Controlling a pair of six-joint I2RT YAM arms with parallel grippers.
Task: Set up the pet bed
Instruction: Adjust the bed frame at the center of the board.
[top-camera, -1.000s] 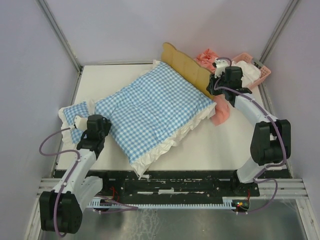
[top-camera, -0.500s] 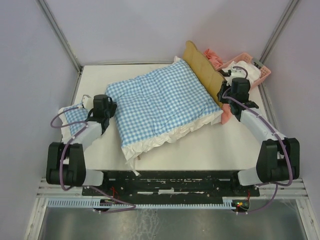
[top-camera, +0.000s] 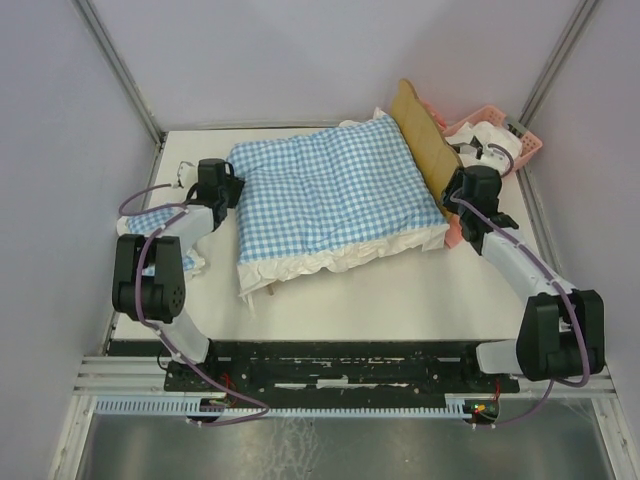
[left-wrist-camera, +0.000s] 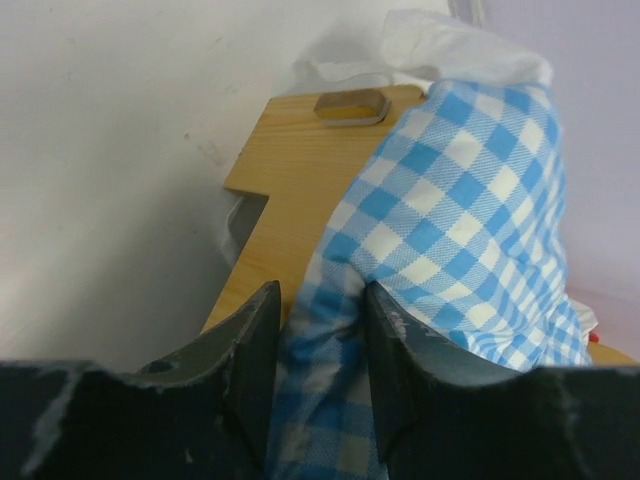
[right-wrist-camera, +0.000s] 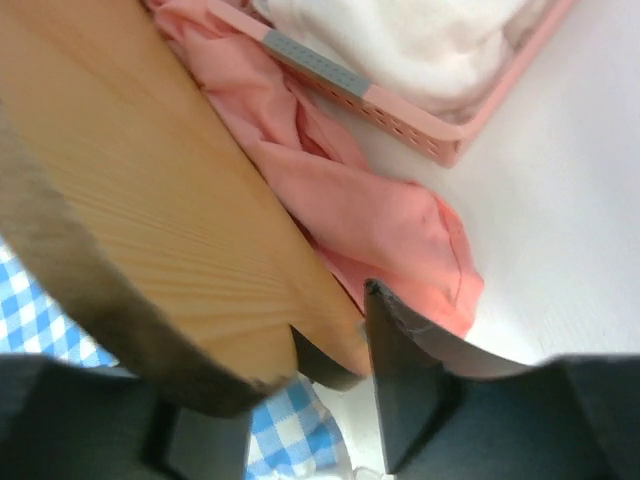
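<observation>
Releasing cushion (left-wrist-camera: 470, 200), left tool (left-wrist-camera: 320, 300), bed (right-wrist-camera: 150, 170) edge, right tool (right-wrist-camera: 290, 355)

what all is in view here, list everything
bed: 1, light wood, mid-table under the cushion, headboard at far right
cushion: 1, blue-and-white check with white frill, on the bed
pillow: 1, same check, table's left edge
basket: 1, pink, far right corner
white cloth: 1, in the basket
pink cloth: 1, between headboard and basket
table: 1, white
left arm: 1, black and white, jaws opening around the cushion's edge
right arm: 1, black and white, jaws opening around the headboard
</observation>
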